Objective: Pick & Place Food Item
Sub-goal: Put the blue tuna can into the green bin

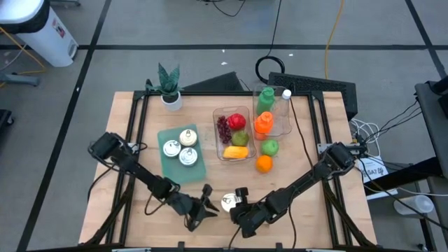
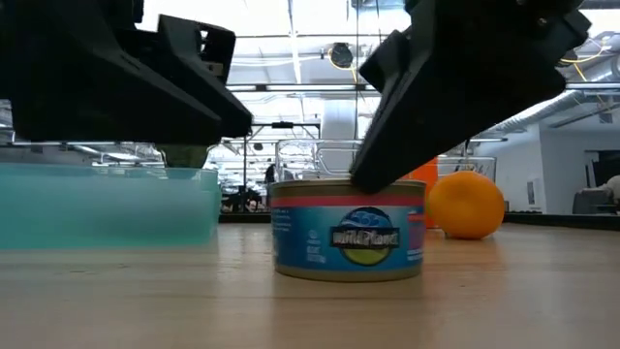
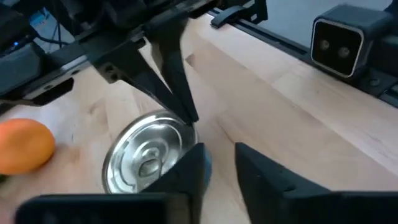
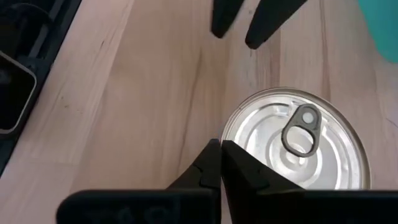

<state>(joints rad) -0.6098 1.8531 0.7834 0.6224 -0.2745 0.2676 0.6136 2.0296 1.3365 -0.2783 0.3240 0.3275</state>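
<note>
**One can left at the front of the table, both arms beside it**

We looked down on a wooden table [image 1: 140, 210] standing on a grey floor marked with dark tape lines, with cables and a white bin around it. Largest on the table was the green tray [image 1: 171, 168] toward the left, carrying three cans [image 1: 181, 145]. Next to it sat a clear box [image 1: 218, 133] of fruit, with grapes, a red apple and a yellow piece inside. A second clear box [image 1: 283, 122] behind held a green bottle and an orange one. A potted plant [image 1: 169, 85] stood at the back left. A green apple [image 1: 269, 147] and an orange [image 1: 263, 164] lay loose on the wood.

The fourth can [image 1: 229, 202] stood upright on the bare wood near the front edge, well apart from the tray. We judged it to be the item in hand, with three already placed and this one not lifted.

The left gripper [image 1: 207, 203] hung just beside the can on its left, its fingers [image 3: 186, 171] parted a little and holding nothing. The right gripper [image 1: 240, 198] was on the other side, its fingers [image 4: 214, 163] pressed together at the can's rim, beside it rather than around it, and empty too.

We reckoned the grasp, the carry and the set-down all remained.
</note>
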